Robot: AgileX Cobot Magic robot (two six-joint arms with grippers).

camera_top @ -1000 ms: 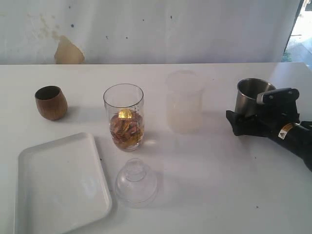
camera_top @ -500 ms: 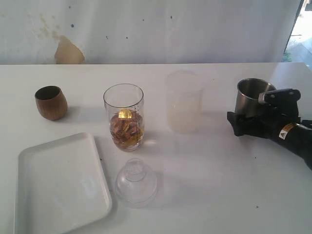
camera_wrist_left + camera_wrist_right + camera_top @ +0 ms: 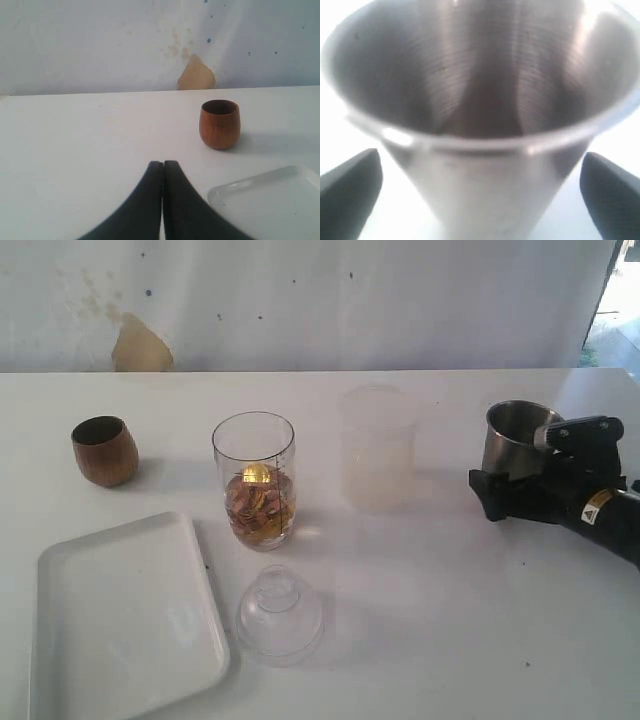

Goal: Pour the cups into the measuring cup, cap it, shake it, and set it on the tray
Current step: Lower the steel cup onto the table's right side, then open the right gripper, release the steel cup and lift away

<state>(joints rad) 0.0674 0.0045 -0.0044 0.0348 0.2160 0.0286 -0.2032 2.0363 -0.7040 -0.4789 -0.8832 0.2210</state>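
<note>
Bright, soft light washes out the white table (image 3: 450, 620), and the close steel tumbler (image 3: 480, 100) looks blurred.

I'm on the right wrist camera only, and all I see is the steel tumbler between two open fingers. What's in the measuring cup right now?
Observer: The measuring cup holds brownish-gold contents in its lower part.
Operator: Is it capped?
Observer: No. The cap lies on the table just camera-side of the measuring cup, beside the tray.
Operator: And the left gripper?
Observer: The left gripper is shut on nothing, above the table, facing the wooden cup.
</note>
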